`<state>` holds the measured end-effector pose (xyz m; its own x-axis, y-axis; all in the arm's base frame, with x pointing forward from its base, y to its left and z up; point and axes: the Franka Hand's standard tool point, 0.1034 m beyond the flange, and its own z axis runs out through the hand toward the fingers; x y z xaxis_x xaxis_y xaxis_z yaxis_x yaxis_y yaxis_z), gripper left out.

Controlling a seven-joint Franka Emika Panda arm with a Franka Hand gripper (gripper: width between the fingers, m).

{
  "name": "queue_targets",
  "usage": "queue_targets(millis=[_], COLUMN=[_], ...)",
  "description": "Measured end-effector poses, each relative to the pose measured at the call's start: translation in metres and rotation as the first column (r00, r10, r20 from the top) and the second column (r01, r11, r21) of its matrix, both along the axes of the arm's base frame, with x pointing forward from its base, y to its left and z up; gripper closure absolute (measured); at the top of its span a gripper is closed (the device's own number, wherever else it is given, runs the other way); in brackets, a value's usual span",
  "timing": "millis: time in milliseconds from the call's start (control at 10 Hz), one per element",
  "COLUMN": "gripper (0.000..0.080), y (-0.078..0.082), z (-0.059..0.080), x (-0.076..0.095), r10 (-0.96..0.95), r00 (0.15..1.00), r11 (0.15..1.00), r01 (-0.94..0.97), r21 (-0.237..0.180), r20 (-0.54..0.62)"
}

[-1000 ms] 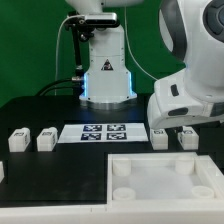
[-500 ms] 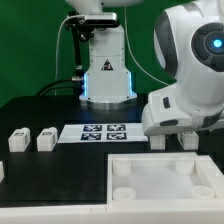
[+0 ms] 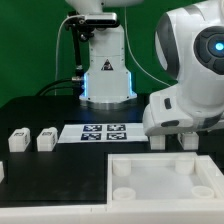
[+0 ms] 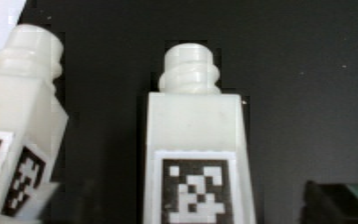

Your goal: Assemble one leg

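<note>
Four white legs lie on the black table. Two lie at the exterior view's left (image 3: 17, 141) (image 3: 45, 140), and two at its right (image 3: 160, 138) (image 3: 187, 138), just under my arm's white hand (image 3: 185, 108). The hand hides the fingers in the exterior view. In the wrist view one leg (image 4: 197, 130) lies centred under my gripper (image 4: 201, 205), tag face up and stepped tip pointing away. A second leg (image 4: 23, 110) lies beside it. A dark fingertip (image 4: 343, 198) shows apart from the centred leg. The gripper is open and holds nothing.
The marker board (image 3: 105, 131) lies at the table's middle, before the robot base (image 3: 105, 75). The large white square tray-like part (image 3: 165, 180) with corner sockets lies at the front, near the right pair of legs.
The arm has swung towards the exterior view's left and settled lower over the right pair of legs. It has hardly moved in the last half second. The left leg of the right pair has shifted slightly left; the other legs have not moved.
</note>
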<state>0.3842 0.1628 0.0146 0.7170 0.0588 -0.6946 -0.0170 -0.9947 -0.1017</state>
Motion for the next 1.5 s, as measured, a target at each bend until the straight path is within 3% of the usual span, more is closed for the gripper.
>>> queue_targets(millis=[200, 1000, 1100, 1300, 1400, 1500], gripper=[0.0512, 0.0511, 0.0509, 0.0509, 0.0509, 0.0509], y=[0.000, -0.001, -0.004, -0.021, -0.032, -0.042], z=[0.000, 0.003, 0.017, 0.054, 0.067, 0.086], x=[0.000, 0.002, 0.012, 0.043, 0.062, 0.083], r10=[0.000, 0.003, 0.011, 0.081, 0.093, 0.084], r00=[1.000, 1.000, 1.000, 0.993, 0.983, 0.959], r11=[1.000, 1.000, 1.000, 0.991, 0.985, 0.985], r01=[0.000, -0.003, -0.011, -0.089, -0.113, -0.122], r21=[0.000, 0.003, 0.014, 0.099, 0.127, 0.125], r20=[0.000, 0.001, 0.019, 0.085, 0.156, 0.271])
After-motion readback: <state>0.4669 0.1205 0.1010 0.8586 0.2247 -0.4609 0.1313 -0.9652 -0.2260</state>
